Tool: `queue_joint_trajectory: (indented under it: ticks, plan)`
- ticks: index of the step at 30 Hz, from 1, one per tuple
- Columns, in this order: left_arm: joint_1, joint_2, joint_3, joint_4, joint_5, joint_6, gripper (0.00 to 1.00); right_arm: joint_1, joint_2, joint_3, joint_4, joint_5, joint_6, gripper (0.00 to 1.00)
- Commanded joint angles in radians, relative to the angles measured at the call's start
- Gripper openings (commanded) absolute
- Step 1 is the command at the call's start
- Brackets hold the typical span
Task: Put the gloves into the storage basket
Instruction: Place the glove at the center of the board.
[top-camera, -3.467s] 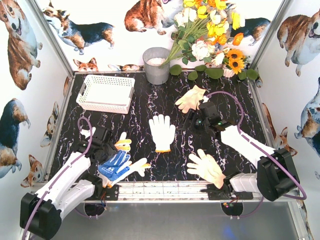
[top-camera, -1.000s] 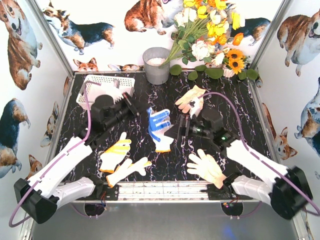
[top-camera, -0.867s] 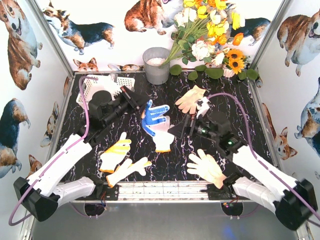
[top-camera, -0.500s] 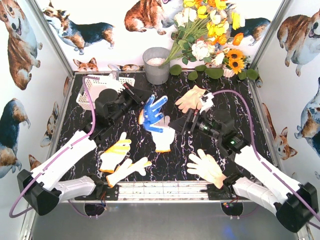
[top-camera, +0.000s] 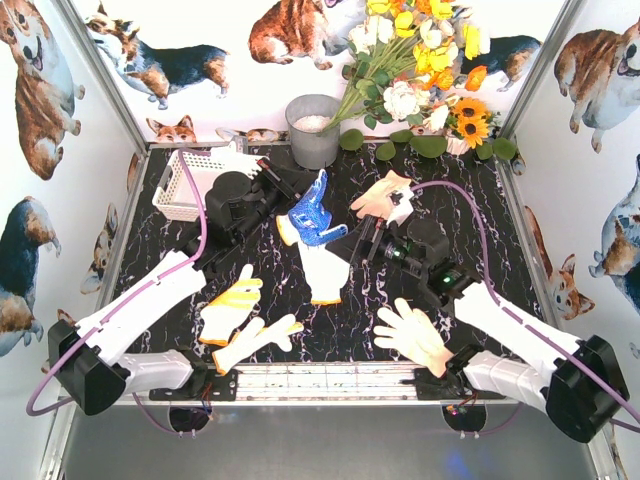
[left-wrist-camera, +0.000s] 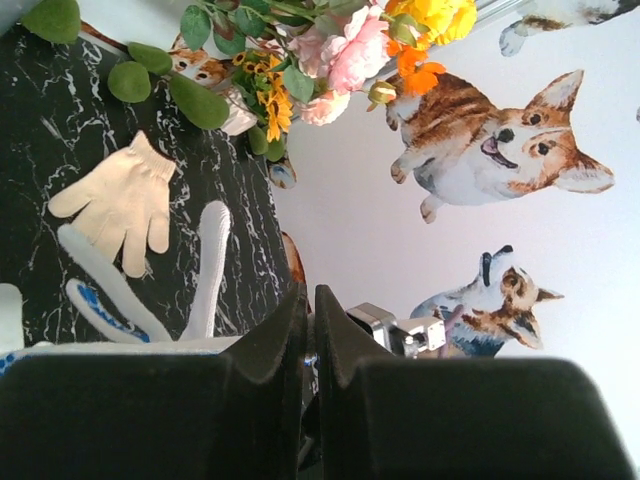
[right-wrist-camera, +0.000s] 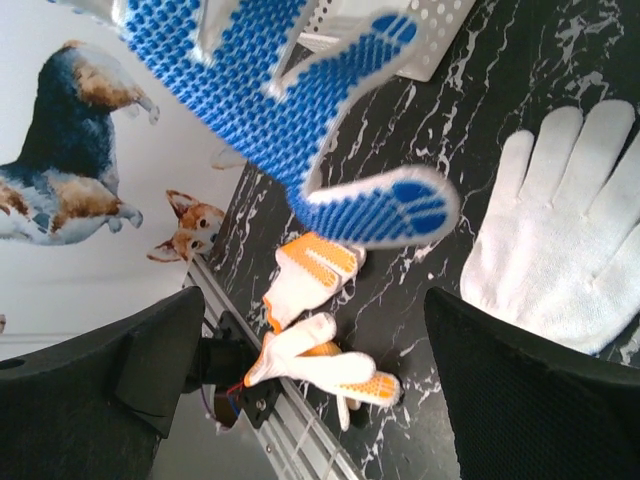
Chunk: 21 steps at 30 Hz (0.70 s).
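The left arm (top-camera: 150, 295) reached from its base at the near left corner diagonally up toward the middle of the surface (top-camera: 340, 325), its wrist lifted beside the storage basket (top-camera: 175, 190). The left claw (top-camera: 290, 192) was pinched almost fully closed on the blue-patterned glove (top-camera: 308, 215), which hung in the air with its fingers pointing up and away. In the left wrist view the two fingers (left-wrist-camera: 285, 335) stood pressed nearly together.

The right arm (top-camera: 500, 315) stretched from the near right corner toward the centre, well above the surface. The right claw (top-camera: 362, 240) was spread wide and gripped nothing; in its wrist view the blue-patterned glove (right-wrist-camera: 290, 90) filled the space just ahead of it.

That glove was outside the storage basket, held above the fingertips of a white glove (top-camera: 325, 265) lying flat at the centre. A peach-tan glove (top-camera: 378, 197) lay at the far side near the right claw, a cream glove (top-camera: 412, 335) near the right base, and a yellow glove (top-camera: 232, 305) and a cream-and-orange glove (top-camera: 255, 340) near the left base.
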Motion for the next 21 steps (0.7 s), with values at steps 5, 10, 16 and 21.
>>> queue_joint_trajectory:
  ticks: [5, 10, 16, 21]
  plan:
    - [-0.057, 0.026, 0.059, 0.101, -0.051, -0.028, 0.0, 0.058, 0.052, -0.069, 0.324, 0.105, 0.047, 0.91]
    - [-0.096, 0.045, 0.074, 0.117, -0.061, -0.03, 0.0, 0.061, 0.031, -0.086, 0.371, 0.172, 0.036, 0.83]
    - [-0.112, 0.053, 0.081, 0.118, -0.071, -0.03, 0.0, 0.061, 0.012, -0.084, 0.385, 0.205, -0.045, 0.44]
    - [-0.112, 0.039, 0.074, 0.065, -0.113, -0.013, 0.0, 0.061, -0.037, -0.047, 0.233, 0.217, -0.112, 0.02]
